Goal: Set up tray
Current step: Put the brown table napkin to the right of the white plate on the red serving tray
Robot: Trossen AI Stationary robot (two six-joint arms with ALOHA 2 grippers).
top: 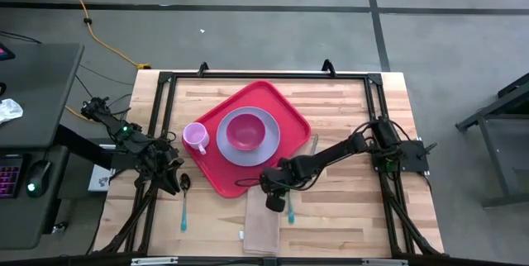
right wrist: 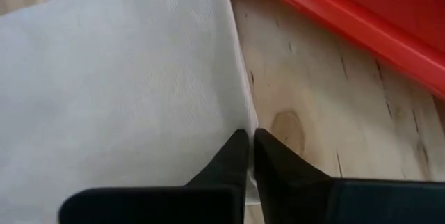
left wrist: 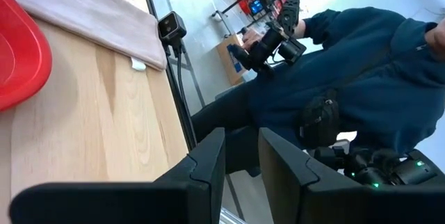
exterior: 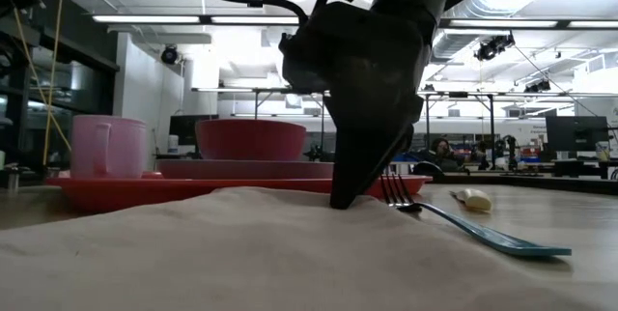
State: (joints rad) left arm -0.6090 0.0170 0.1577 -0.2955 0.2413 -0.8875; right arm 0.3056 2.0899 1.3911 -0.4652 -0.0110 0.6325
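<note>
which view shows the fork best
The low view: the fork lies side-on beside the right end effector, tines and teal handle clear. The high view shows only a teal sliver of it by the napkin. Neither wrist view shows it.

Overhead camera looking straight down on the whole table, table-height camera facing level across the napkin toward the tray, both share them, wrist cameras close.
</note>
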